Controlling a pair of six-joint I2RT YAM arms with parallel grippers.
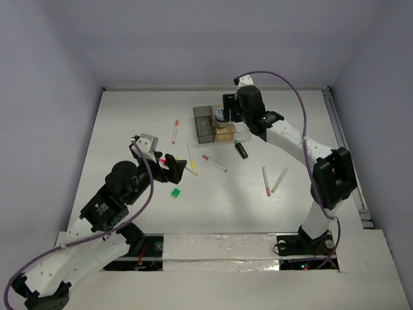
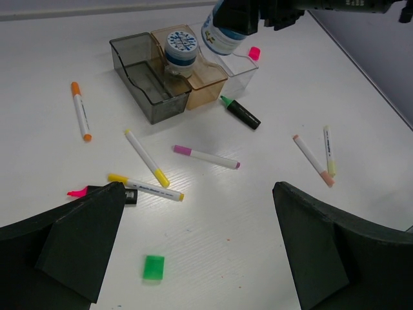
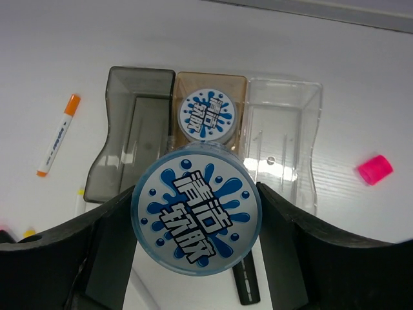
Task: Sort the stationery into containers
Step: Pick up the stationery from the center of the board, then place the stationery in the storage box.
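Right hand (image 3: 197,226) is gripping a blue-white tub of cleaning gel by its sides, jaws spread fairly wide around it, and is holding it above the row of bins, near the amber bin (image 3: 187,81). A second tub of cleaning gel is sitting in that amber bin, between the dark grey bin (image 3: 129,77) and the clear bin (image 3: 303,129). Left hand (image 2: 199,194) is hovering fully open and empty over the table (image 2: 258,226), near a green eraser (image 2: 153,267) and a yellow-capped pen (image 2: 147,158).

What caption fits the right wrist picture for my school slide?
Right gripper holds a blue-white tub of cleaning gel over the bins; a second tub sits in the amber bin.
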